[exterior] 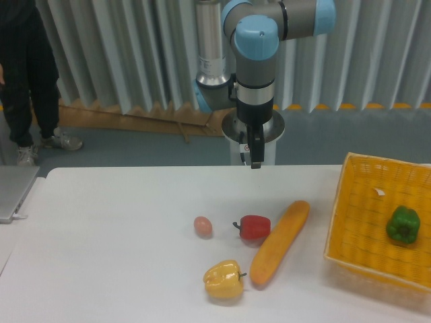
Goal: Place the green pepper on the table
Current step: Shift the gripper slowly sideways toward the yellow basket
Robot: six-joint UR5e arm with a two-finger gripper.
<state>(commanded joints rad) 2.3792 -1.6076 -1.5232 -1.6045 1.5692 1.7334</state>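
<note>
While the green pepper [403,225] is seen lying inside the yellow basket [367,222] at the right edge of the view, toward the basket's right side, no contact with it is made by the arm. The basket is set on the table [114,242], at its right end, and a small pale scrap [379,192] is seen on the basket's floor, up and to the left of the green pepper.

Further left on the table, a long orange loaf-shaped item [280,241] is laid slantwise, its upper end pointing toward the basket. The red pepper [254,227] is placed just beside it on the left, touching or nearly touching it, and a small egg [203,226] is found a little further left. The yellow pepper [223,280] is placed nearer the front edge, close to the lower end of the orange item.

The gripper [254,160] is held above the far edge of the table, pointing straight down, well apart from the basket and from all the items. It is viewed edge-on, so whether its fingers are spread or closed cannot be told; nothing is seen held in it.

A flat grey object [13,192] is partly seen at the far left.
</note>
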